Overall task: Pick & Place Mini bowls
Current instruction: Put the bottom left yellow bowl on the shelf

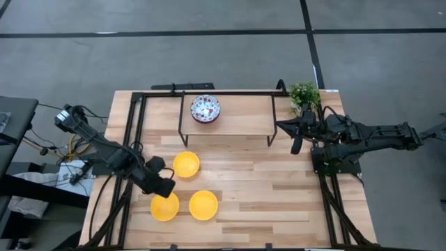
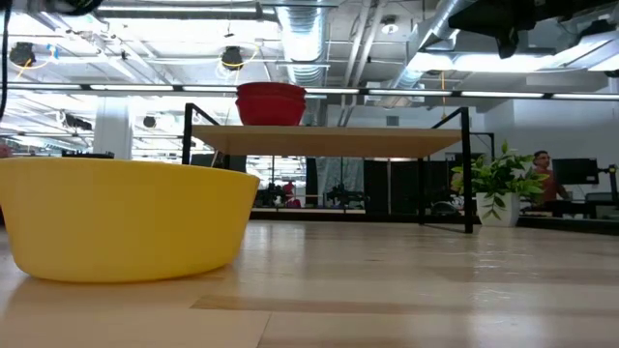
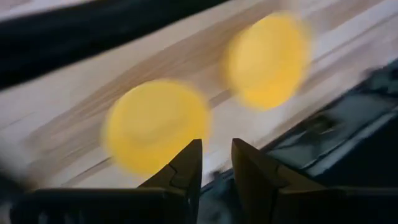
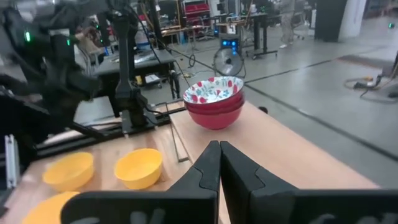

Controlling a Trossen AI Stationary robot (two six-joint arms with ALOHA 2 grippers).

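- Three yellow bowls [image 1: 186, 164] sit on the near left part of the tabletop [image 1: 279, 188]; the nearest left one [image 1: 164, 208] is partly covered from above by the left claw [image 1: 167, 188].
- The floral bowls [image 1: 205, 108] are stacked on the raised shelf [image 1: 244, 115] at the far side; from above only the top one shows, and how many lie beneath is hard to count.
- The left claw hangs over the yellow bowls, its fingers slightly apart, clamped on nothing.
- In the left wrist view the yellow bowls are smeared by blur.
- The right claw [image 1: 296, 136] waits by the shelf's right end, near the potted plant [image 1: 304, 94], fingers together.
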